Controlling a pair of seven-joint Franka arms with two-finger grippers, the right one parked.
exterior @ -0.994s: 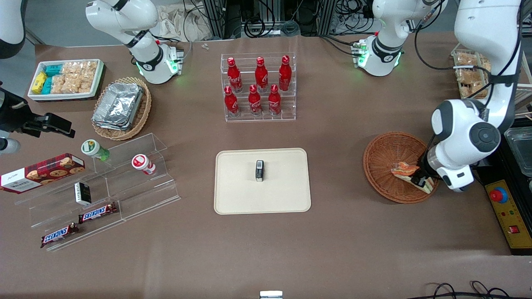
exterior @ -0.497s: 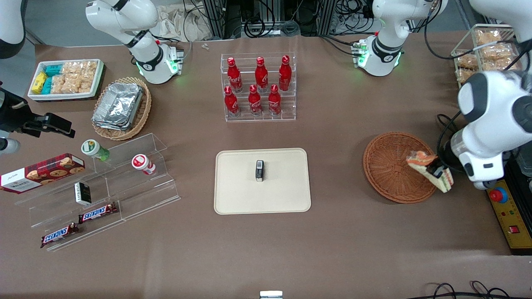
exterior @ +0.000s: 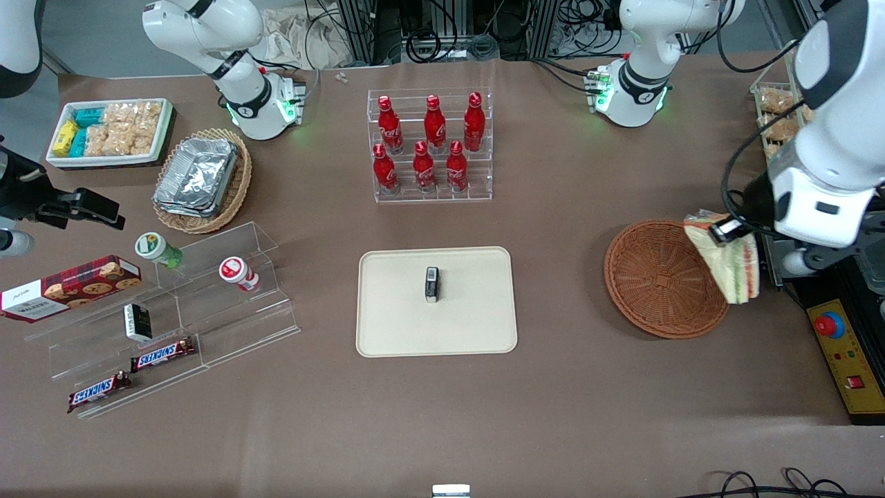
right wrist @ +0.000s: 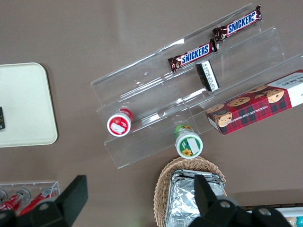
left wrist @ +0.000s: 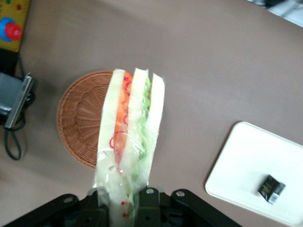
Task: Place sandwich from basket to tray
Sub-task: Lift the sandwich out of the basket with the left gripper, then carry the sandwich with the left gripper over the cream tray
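Landmark for all placements: the basket (exterior: pixel 657 279), round reddish-brown wicker, at the working arm's end of the table.

Hidden or cut off:
- Gripper (exterior: pixel 721 230): near fingertip visible in front of the wrapped wedge in the front view; in the left wrist view only the black finger bases show, with the clamped end of the wedge between them.
- Basket rim on the working arm's side: partly covered by the hanging wedge in the front view.
- Small dark packet (exterior: pixel 431 284): label not legible.

End effector:
- Gripper, raised above the basket's rim on the working arm's side, clamped on the sandwich (exterior: pixel 728 263).
- Sandwich: off the basket, hanging in the air from the gripper over that rim; pale bread, orange-red and green layers, clear wrap. In the left wrist view the sandwich (left wrist: pixel 130 137) is seen edge-on above the basket (left wrist: pixel 80 118).

Surroundings:
- Tray (exterior: pixel 436 301): beige, flat, well apart from the basket toward the parked arm's end; the dark packet lies near its middle. Bare table between tray and basket.
- Clear rack of red bottles (exterior: pixel 430 145): farther from the front camera than the tray.
- Yellow control box with red button (exterior: pixel 843 353): just beside the basket, at the table's working-arm edge.
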